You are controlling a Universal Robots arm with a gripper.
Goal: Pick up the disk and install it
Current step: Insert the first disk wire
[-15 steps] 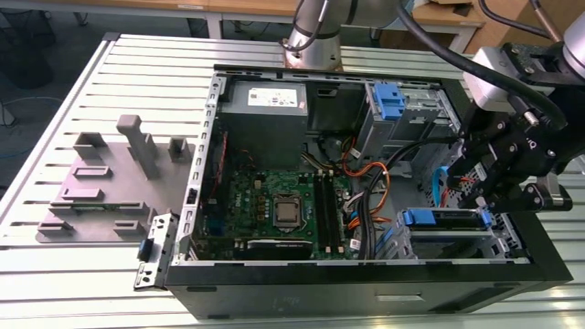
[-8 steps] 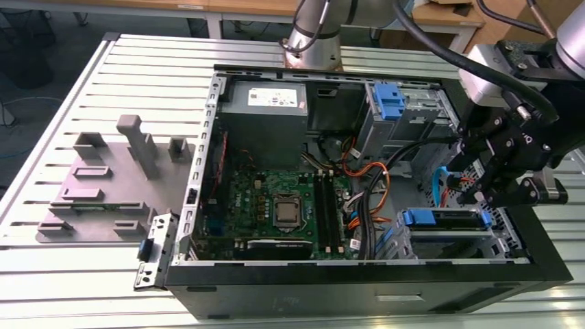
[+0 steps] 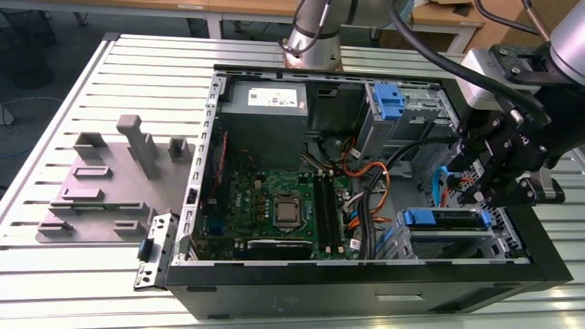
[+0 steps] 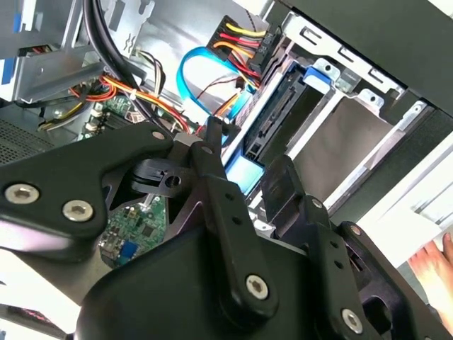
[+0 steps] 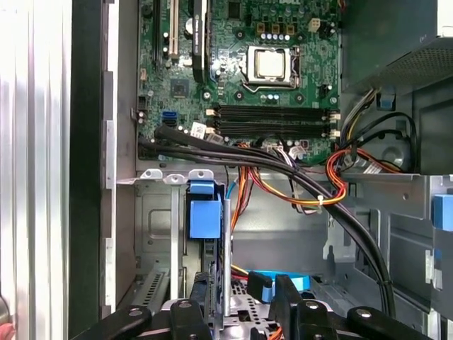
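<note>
With jaws apart and empty, the tool [image 3: 488,195] hangs just above the disk [image 3: 442,218], which lies in the drive cage [image 3: 457,241] at a corner of the case [image 3: 366,291], apparently aligned to straddle it.

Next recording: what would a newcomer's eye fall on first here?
The open computer case lying on the slatted table stands out first, its green motherboard with a bare processor at the middle. At the exterior view's right, the black gripper hangs at the drive cage, beside a tangle of orange and black cables.
</note>
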